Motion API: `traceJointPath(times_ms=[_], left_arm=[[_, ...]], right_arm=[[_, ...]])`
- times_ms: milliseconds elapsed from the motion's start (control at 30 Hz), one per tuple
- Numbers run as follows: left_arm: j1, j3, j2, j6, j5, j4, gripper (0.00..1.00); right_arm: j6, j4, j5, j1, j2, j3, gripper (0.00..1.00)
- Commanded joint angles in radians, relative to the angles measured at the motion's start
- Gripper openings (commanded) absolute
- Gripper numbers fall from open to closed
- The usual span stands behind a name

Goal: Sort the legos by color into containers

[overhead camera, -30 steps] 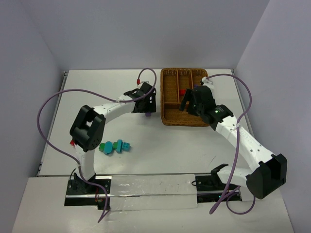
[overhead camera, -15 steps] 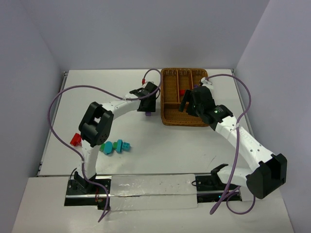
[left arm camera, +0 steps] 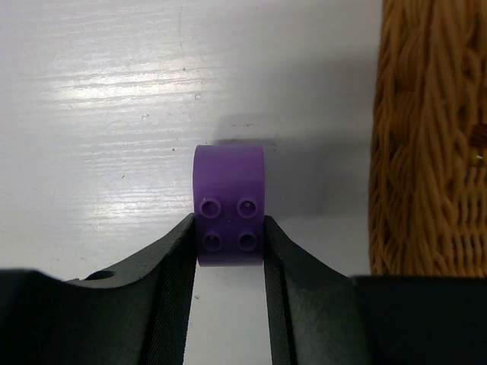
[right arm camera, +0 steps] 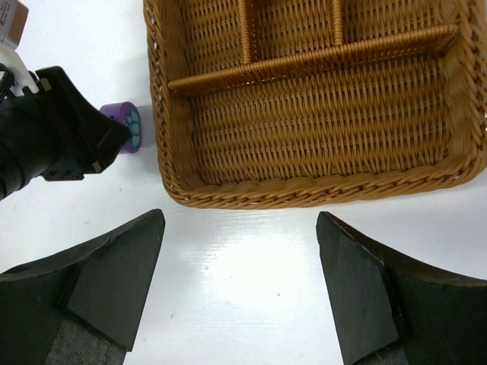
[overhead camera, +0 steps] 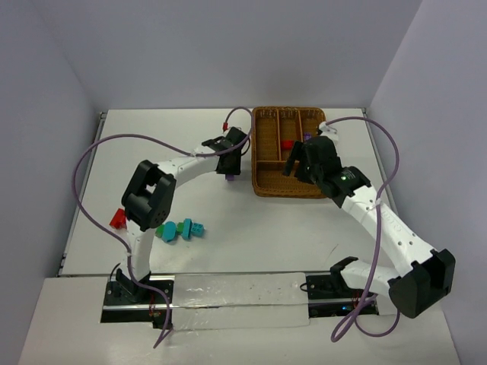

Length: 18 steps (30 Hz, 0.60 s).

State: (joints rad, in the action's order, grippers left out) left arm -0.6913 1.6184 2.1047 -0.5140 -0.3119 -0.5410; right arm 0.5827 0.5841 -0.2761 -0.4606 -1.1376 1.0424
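The left arm reaches forward and to the right, with its elbow bent high. The left gripper (left arm camera: 228,255) is low over the table (overhead camera: 228,251), just beside the left wall of the tray (overhead camera: 262,188). Its fingers (left arm camera: 171,262) are closed tight on both sides of the purple lego (left arm camera: 228,201), which is outside the tray. We cannot tell if the lego touches the table.

The right arm stretches forward and to the left. The right gripper (right arm camera: 240,262) hangs over the near edge of the tray, with its fingers wide apart and nothing between them.

In the tray, 1 red lego (overhead camera: 287,144) lies in a narrow slot, as it seems the middle of the 3.

The purple lego shows its face of 4 studs to the left wrist camera. Its long axis runs away from that camera, along the tray wall.

Well apart, near the left arm's base, lie another red lego (overhead camera: 118,219), a green lego (overhead camera: 160,230) and teal legos (overhead camera: 189,227).
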Motion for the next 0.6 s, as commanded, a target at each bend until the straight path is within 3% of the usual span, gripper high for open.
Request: traceJointPath(times_ms=[0,267,367,567], left_arm=[[-0.004,0.072,-0.167,0.017,0.045,-0.023,0.00],[-0.007,0.178,-0.273,-0.011,0.278,0.091,0.00],[-0.011,0.275,-0.200,-0.035,0.344,0.116,0.00],[-0.021,0.649,0.072,-0.084,0.430,0.090,0.00]], right_arm=[[-0.007,0.027,-0.041,-0.009,0.065,0.067,0.88],[0.003,0.066,-0.127,-0.009,0.161,0.104,0.88],[0.015,0.081,-0.167,-0.009,0.191,0.105,0.88],[0.101,0.106,-0.295,-0.009,0.294,0.059,0.88]])
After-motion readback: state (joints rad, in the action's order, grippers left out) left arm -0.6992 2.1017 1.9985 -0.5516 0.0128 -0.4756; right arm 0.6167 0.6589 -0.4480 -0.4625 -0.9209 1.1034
